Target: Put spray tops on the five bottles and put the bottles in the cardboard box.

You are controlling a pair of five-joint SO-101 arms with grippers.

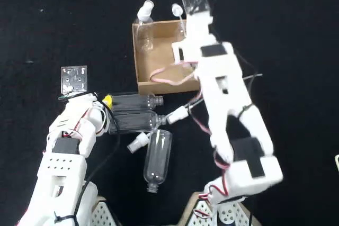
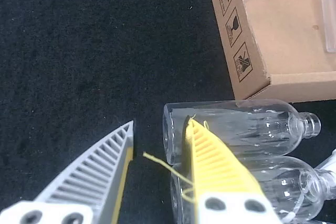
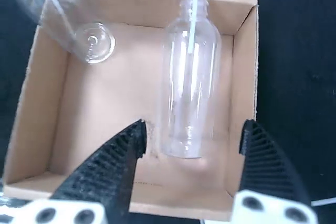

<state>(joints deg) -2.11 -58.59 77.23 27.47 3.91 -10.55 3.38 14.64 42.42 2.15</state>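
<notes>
- Right gripper spread wide above cardboard box, directly over spray-topped bottle lying inside.
- Left gripper open, yellow jaw across base of uncapped bottle on tabletop, beside the box.

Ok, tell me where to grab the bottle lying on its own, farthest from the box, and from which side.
Grip the lone bottle across the middle of its body, coming down from above, one finger on each long side. It lies flat, open neck pointing away from the box, so the straight mid-body likely holds best. Keep clear of the spray top beside its bottom end.
</notes>
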